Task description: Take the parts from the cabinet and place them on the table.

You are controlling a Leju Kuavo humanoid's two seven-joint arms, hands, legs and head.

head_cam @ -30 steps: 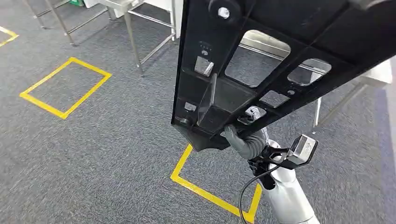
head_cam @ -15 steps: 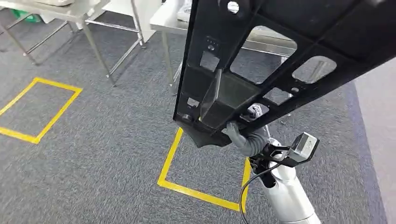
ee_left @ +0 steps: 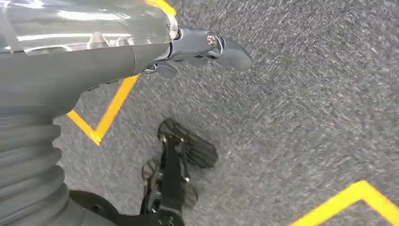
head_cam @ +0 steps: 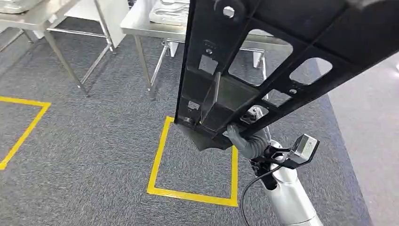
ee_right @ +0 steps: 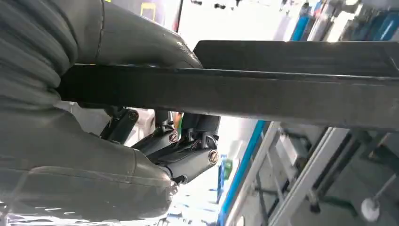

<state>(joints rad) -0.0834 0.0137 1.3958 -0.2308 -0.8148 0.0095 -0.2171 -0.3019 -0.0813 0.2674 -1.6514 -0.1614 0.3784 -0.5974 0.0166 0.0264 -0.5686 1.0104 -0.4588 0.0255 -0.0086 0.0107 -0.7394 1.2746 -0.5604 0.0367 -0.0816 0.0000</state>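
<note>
Fingers (ee_right: 188, 162) of the right hand (head_cam: 244, 139) curl up against the underside of the black part (head_cam: 282, 61), thumb over its top face: clamped on the part's lower edge. Right wrist view shows the edge as a dark bar running between thumb and fingers.

Black part: large flat moulded panel with ribs and several cut-out windows, held up in the air close to the head camera, tilted, its narrow end low by the right hand, its wide end rising toward the upper right. It touches no desk and no floor.

Left hand (ee_left: 207, 44) hangs over the carpet (head_cam: 84, 141); fingers partly extended, loosely apart, nothing in them.

Standing in the way: the panel blocks most of the head view's middle and right. The ground and the desk behind it show through its windows.

Around: grey carpet floor with a yellow tape square (head_cam: 195, 162) directly below the held part, and a corner of another yellow square (head_cam: 23, 125) off to the left. Beyond, a steel desk (head_cam: 150, 23) with bare metal legs; pale objects lie near its front edge, too small to identify. A second steel desk (head_cam: 28, 16) stands further left. To the right of the carpet, a strip of smooth grey floor (head_cam: 371, 122).
</note>
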